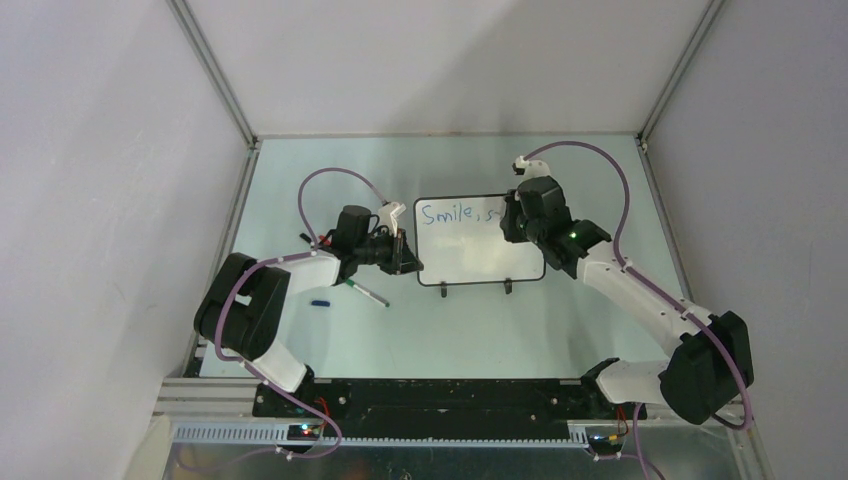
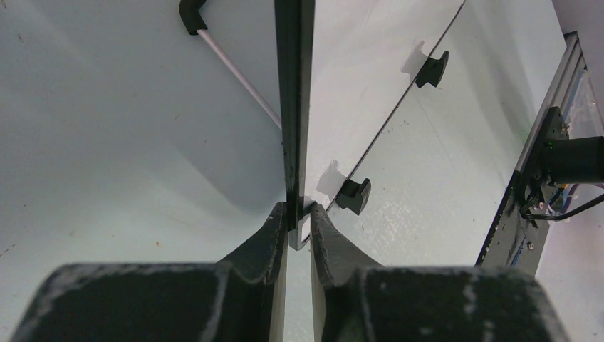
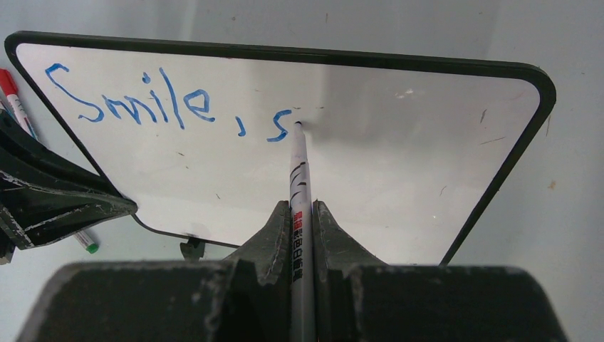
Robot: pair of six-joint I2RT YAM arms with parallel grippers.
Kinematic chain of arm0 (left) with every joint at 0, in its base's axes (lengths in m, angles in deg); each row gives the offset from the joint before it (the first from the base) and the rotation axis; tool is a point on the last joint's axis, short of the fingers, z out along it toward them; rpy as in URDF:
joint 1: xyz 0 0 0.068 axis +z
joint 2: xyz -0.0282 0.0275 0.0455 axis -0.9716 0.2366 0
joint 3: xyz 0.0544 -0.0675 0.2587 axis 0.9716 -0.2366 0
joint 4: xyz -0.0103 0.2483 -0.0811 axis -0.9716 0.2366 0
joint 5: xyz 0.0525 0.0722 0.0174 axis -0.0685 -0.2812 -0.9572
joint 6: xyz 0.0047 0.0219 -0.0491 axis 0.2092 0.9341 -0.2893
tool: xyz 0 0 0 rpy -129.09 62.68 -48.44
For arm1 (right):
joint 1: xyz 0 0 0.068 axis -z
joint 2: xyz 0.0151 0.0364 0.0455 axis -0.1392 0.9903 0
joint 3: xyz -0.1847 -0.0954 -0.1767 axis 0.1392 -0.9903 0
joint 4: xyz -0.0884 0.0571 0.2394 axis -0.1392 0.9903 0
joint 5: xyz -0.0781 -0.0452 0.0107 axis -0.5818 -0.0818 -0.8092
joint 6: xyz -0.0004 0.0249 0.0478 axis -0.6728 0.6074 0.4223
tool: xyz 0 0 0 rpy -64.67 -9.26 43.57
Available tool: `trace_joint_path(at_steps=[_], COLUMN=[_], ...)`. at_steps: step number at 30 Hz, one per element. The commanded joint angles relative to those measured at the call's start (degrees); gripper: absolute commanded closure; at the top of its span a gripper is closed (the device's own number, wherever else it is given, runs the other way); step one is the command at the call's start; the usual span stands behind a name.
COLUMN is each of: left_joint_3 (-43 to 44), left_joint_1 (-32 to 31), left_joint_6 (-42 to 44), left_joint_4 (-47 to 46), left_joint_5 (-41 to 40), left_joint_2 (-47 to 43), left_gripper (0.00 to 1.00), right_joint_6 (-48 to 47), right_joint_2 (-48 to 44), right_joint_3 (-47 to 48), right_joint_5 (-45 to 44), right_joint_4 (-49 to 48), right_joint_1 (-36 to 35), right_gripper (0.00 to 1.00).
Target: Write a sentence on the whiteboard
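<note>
Far left, a small blue cap (image 1: 320, 301) and a thin white marker with a green end (image 1: 368, 292) are lying loose on the pale green counter (image 1: 450, 340). My left tool (image 2: 297, 214) is pinched shut on the left edge of the small glossy whiteboard with the thin black frame (image 1: 480, 255). The board sits mid-counter, with two little black feet along its near edge. The blue handwritten sentence (image 3: 167, 100) reads "Smile, s" across the top so far. My right tool (image 3: 302, 210) is clamped on a white-barrelled marker (image 3: 298, 164), tip against the board at the end of that "s".
</note>
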Motion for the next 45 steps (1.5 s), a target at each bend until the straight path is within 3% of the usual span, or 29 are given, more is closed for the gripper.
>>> trace_joint_path(at_steps=[1,28,45], left_joint_3=[1.4,1.3,1.3], left_joint_1=[-0.2,-0.2,-0.3], left_joint_6=[1.2,1.6,1.8], left_joint_4=[1.0,1.6,1.9], left_joint_5=[-1.3,-2.0,-2.3], left_joint_2=[-1.6,-1.9,-2.2], left_gripper=[0.84,0.84,0.84], right_joint_6=[0.5,0.9,0.2], right_joint_2=[0.5,0.6,-0.9], right_joint_3=[1.0,1.0,2.0], right_joint_5=[-0.4,-1.6,-1.9], right_joint_4=[-2.0,5.0,3.7], right_joint_1=[0.3,-2.0,-2.0], right_gripper=[1.00,1.00,1.00])
